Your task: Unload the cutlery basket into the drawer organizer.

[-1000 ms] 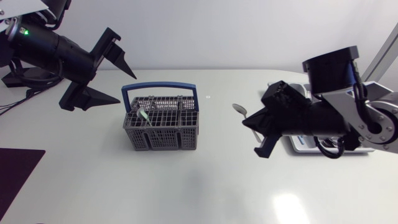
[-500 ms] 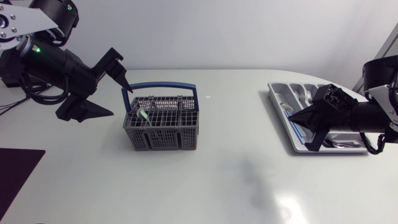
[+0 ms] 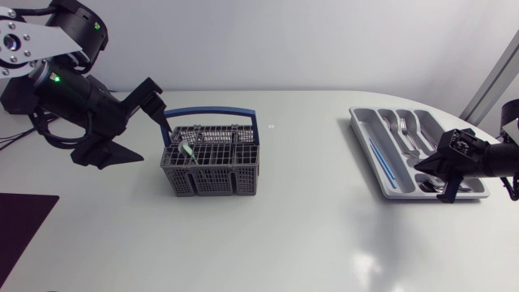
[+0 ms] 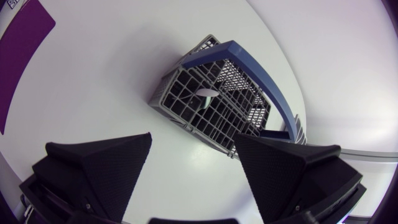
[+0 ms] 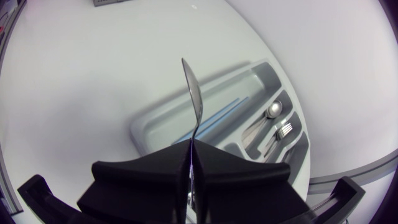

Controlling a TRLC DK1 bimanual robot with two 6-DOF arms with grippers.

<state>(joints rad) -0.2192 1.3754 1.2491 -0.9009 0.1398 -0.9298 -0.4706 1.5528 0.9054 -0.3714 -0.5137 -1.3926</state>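
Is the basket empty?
No. One pale green utensil stands up inside the basket, so something is left in it.

Left claw (image 4: 193, 140): fingers spread wide. Cutlery basket (image 4: 184, 107) on the table just ahead of it, blue handle (image 4: 255, 68) raised. Pale utensil (image 4: 206, 94) inside, possibly a spoon.

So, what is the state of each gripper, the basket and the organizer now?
cutlery basket: upright, handle raised, one pale utensil inside.
drawer organizer: partly filled with cutlery.
left gripper: open, empty, beside the cutlery basket.
right gripper: shut on spoon, by the drawer organizer.
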